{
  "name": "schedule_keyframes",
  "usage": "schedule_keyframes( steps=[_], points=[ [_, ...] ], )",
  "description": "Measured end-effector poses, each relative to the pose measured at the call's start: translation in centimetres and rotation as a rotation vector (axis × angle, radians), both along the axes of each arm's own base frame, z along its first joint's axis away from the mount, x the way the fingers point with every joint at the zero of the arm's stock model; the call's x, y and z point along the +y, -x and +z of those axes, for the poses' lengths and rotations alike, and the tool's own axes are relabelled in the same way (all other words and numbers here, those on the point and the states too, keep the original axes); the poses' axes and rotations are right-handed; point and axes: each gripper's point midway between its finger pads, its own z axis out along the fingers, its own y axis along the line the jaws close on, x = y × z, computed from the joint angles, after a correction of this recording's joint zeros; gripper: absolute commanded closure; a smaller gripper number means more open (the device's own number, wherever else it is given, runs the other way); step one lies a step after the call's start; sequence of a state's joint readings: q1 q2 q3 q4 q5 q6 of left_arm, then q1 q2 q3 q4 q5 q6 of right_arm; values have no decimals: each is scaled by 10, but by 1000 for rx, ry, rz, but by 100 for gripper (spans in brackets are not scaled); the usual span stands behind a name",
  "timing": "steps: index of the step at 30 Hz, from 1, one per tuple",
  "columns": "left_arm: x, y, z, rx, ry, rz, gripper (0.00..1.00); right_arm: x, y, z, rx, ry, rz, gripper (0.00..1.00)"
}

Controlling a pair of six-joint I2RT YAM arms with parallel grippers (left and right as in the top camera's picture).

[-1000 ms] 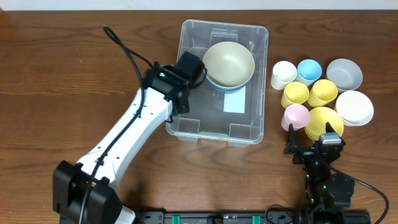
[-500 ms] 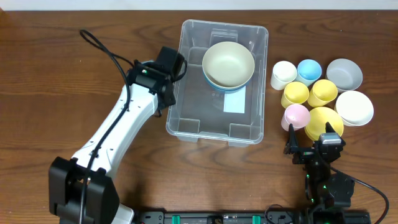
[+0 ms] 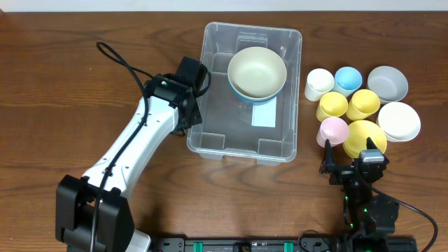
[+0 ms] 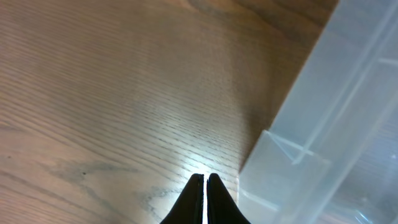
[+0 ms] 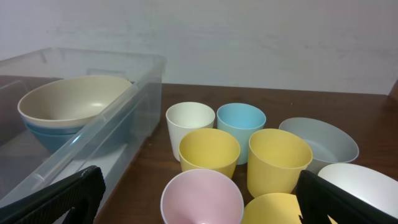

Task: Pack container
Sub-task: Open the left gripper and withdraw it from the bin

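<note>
Overhead, the container [image 3: 238, 143] holds two stacked bowls [image 3: 257, 70].

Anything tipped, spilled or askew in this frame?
Nothing stands out. The container sits flat on the table, the two stacked bowls inside it are upright, and the cups and bowls to its right stand upright, none tipped.

The clear rectangular container [image 3: 224, 119] stands upright mid-table (white label [image 3: 264, 116] on its base), stacked bowls [image 3: 257, 70] at its far end.
</note>
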State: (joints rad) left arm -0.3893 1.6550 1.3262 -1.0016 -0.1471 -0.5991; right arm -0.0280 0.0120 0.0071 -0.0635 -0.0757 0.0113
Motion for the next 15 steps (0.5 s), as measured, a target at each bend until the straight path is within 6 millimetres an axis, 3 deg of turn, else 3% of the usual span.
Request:
schedule_keyframes(
  steps=[15],
  points=[
    [-21, 9, -3, 59, 110, -75, 94, 0, 0, 0, 0, 0, 0, 1]
  ],
)
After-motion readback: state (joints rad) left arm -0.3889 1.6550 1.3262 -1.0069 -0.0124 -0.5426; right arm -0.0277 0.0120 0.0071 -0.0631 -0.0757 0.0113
